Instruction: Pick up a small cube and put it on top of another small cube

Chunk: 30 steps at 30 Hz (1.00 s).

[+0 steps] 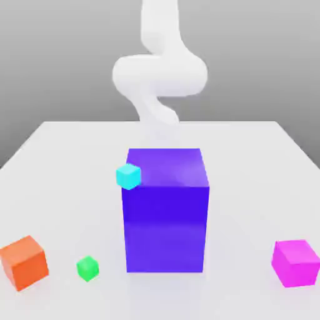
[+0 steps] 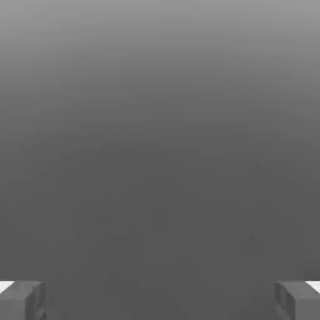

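Exterior view: white table [image 1: 62,156], grey backdrop. Big purple-blue block [image 1: 165,212] stands mid-table. White arm [image 1: 159,75] rises behind the block, its lower end hidden by the block's top edge. Small cyan cube [image 1: 128,175] at the block's upper corner on the exterior view's left; whether it touches the block cannot be told. Magenta-pink small cube [image 1: 296,262] sits on the table near the front, at the exterior view's right, well apart from the block. Orange cube [image 1: 24,262] lies front, at the exterior view's left; tiny green cube [image 1: 87,268] between it and the block.

Hand view: gripper [image 2: 160,300] spread wide, one grey fingertip [image 2: 22,300] at each side, nothing between them, plain grey ahead
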{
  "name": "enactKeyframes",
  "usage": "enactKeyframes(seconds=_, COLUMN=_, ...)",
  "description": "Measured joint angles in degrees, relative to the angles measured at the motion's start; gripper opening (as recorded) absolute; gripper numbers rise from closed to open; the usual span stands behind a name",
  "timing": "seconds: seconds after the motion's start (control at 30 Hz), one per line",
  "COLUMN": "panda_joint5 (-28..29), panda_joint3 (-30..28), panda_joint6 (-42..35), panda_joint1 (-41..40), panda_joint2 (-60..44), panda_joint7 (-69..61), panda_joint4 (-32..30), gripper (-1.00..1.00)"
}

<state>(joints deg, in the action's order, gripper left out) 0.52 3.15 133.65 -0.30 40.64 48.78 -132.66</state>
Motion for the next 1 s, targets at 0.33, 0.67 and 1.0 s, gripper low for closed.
enactKeyframes(seconds=0.33, panda_joint5=4.0, panda_joint3=12.7, panda_joint6=7.6, panda_joint1=-0.3, panda_joint2=-20.9, panda_joint7=13.3, panda_joint4=-3.6, gripper=0.0)
enactKeyframes(seconds=0.67, panda_joint5=10.7, panda_joint3=20.7, panda_joint6=14.9, panda_joint1=5.1, panda_joint2=-41.9, panda_joint7=28.4, panda_joint4=-7.0, gripper=0.0)
enactKeyframes(seconds=1.0, panda_joint5=19.9, panda_joint3=16.1, panda_joint6=25.9, panda_joint1=14.4, panda_joint2=-62.4, panda_joint7=41.1, panda_joint4=-7.3, gripper=0.0)
